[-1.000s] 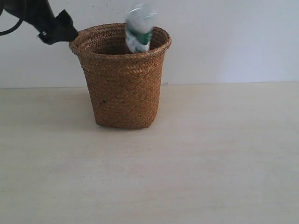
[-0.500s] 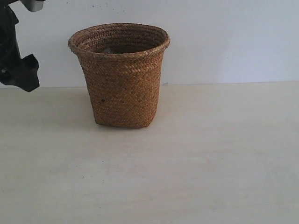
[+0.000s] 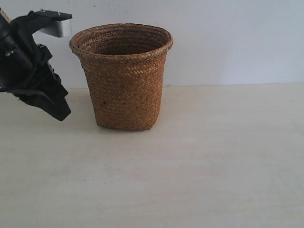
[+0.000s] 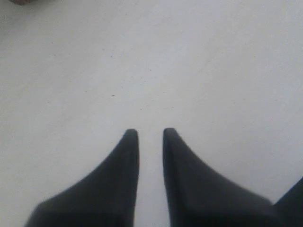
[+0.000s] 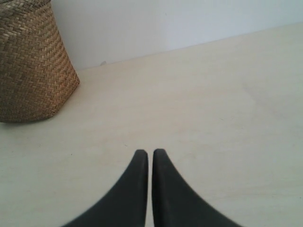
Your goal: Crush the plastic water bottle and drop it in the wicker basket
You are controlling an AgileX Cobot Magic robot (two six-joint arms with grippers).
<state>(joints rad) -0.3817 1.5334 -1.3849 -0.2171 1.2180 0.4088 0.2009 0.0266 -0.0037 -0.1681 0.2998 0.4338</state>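
Note:
The wicker basket [image 3: 124, 78] stands upright on the table, left of centre; the right wrist view also catches the basket [image 5: 33, 66]. The plastic water bottle is hidden: nothing shows above the basket rim or on the table. My left gripper [image 3: 60, 112] hangs left of the basket, about level with its lower half, apart from it and pointing down at the table. In its wrist view the left gripper [image 4: 150, 133] is open by a narrow gap with only bare table between the fingers. My right gripper [image 5: 150, 152] is shut and empty, well above the table, and out of the exterior view.
The pale wooden table [image 3: 199, 156] spreads wide in front of and to the right of the basket. A plain white wall [image 3: 228, 38] runs behind it. A sliver of the basket base [image 4: 19, 1] shows at the corner of the left wrist view.
A second ago the bottle was dropping past the basket rim; it has since vanished inside. The left gripper swung away from the rim, out to the left, then down beside the basket.

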